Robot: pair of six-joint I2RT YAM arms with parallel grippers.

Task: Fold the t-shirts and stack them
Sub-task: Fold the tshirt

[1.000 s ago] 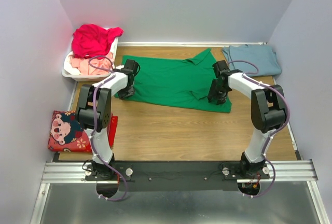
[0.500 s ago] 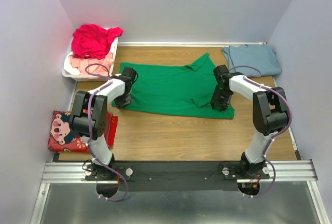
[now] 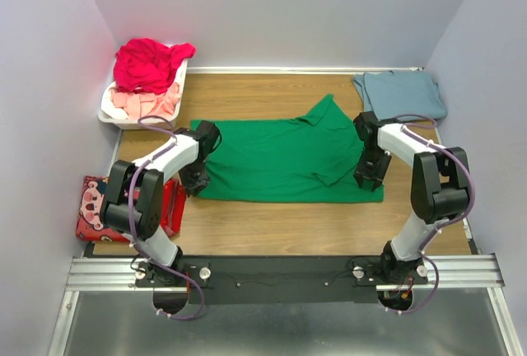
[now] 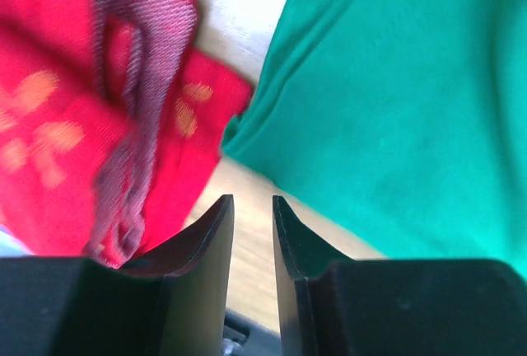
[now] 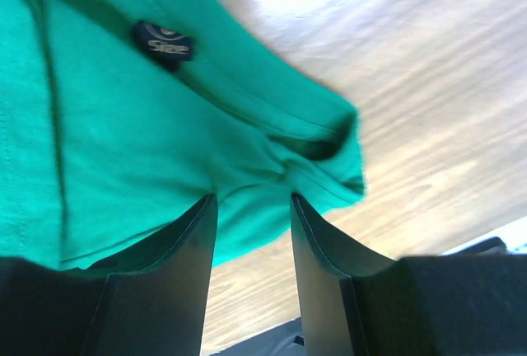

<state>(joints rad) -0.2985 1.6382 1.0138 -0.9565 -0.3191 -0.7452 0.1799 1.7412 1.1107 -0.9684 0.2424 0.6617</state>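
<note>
changed: green t-shirt (image 3: pixel 280 158) has slid toward the bottom of the top view and now lies wider; both arms swung outward with it
left gripper (image 3: pixel 196 183): at the shirt's lower-left corner; jaws only a thin slit apart and still narrowing; nothing between them in the wrist view; shirt edge just right of the tips
right gripper (image 3: pixel 368 181): at the lower-right corner; jaws spread; bunched hem corner sits just beyond the tips; not clamped as far as I can see
meaning: my read is that the spreading step is about done; no fold yet; a flap still sticks up at the upper right and a crease sits right of centre, so it may need more smoothing
green tee position: middle of the wooden table (image 3: pixel 288 224), long axis left to right
stack: folded blue-grey tee (image 3: pixel 401 95) at upper right, only a small gap from the green one; likely the stack spot
queue: magenta-red tee (image 3: pixel 148 61) heaped on the white basket (image 3: pixel 107 114) at upper left; pale pink tee (image 3: pixel 144 102) under it
in the way: red cartoon-print cloth (image 3: pixel 103 208) at lower left, just beside the left gripper; a low grab there could snag it
</note>
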